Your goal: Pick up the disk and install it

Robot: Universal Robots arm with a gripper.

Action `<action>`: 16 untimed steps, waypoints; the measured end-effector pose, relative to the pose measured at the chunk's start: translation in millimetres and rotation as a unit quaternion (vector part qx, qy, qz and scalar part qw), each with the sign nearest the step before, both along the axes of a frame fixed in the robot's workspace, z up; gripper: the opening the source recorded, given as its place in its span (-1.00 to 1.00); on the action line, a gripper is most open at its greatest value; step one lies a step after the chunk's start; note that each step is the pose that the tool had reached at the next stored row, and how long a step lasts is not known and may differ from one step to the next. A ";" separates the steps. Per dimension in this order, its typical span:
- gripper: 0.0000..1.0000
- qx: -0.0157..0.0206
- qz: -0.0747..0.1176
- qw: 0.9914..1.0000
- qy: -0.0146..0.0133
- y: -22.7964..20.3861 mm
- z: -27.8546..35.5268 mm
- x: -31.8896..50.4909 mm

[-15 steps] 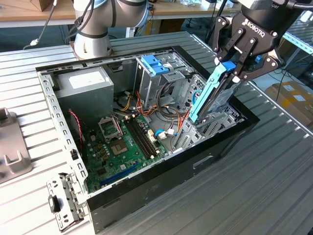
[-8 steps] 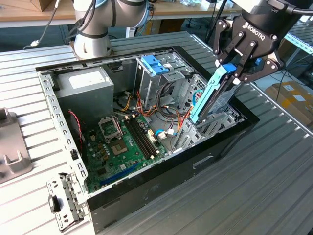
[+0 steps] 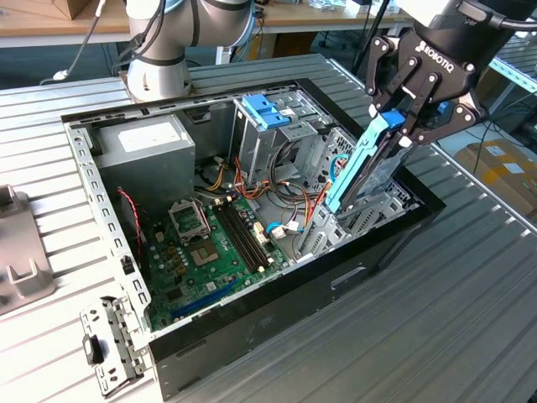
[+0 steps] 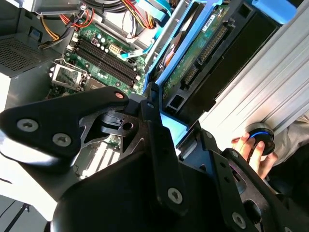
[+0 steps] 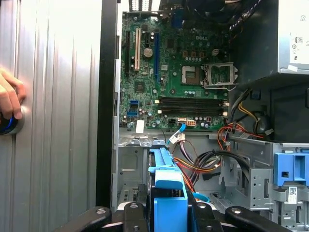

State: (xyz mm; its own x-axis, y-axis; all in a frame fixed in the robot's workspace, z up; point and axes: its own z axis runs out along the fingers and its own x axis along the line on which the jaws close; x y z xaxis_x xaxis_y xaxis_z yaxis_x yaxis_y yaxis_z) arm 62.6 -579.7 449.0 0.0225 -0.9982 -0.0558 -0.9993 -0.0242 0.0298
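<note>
The disk (image 3: 359, 172), a dark drive in a bright blue carrier, hangs steeply tilted over the end of the open computer case (image 3: 352, 277) at the exterior view's right. Its lower end dips toward the metal drive cage (image 3: 373, 214). My gripper (image 3: 401, 124) is shut on the disk's upper end, one black finger on each side. In the second wrist view the disk (image 4: 203, 53) shows its circuit board and connector beyond my fingers (image 4: 153, 121). In the first wrist view the blue carrier (image 5: 166, 191) runs between my fingers (image 5: 135, 212) toward the cage.
Inside the case lie the green motherboard (image 3: 214, 252), a grey power supply (image 3: 147, 143), loose cables (image 3: 285, 189) and a blue bracket (image 3: 262, 109). A metal bracket (image 3: 109, 344) lies on the slatted table. A hand (image 5: 9, 96) rests on a round blue-lit knob (image 4: 260, 133).
</note>
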 end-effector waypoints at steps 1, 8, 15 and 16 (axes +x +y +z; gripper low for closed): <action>-0.26 0.000 0.000 1.000 0.000 -0.3 -0.4 0.0; -0.26 0.000 0.000 1.000 0.000 -1.5 -4.9 0.0; -0.26 0.000 0.000 1.000 0.000 -1.6 -11.4 0.0; -0.26 0.000 0.000 1.000 0.000 -1.6 -12.3 0.0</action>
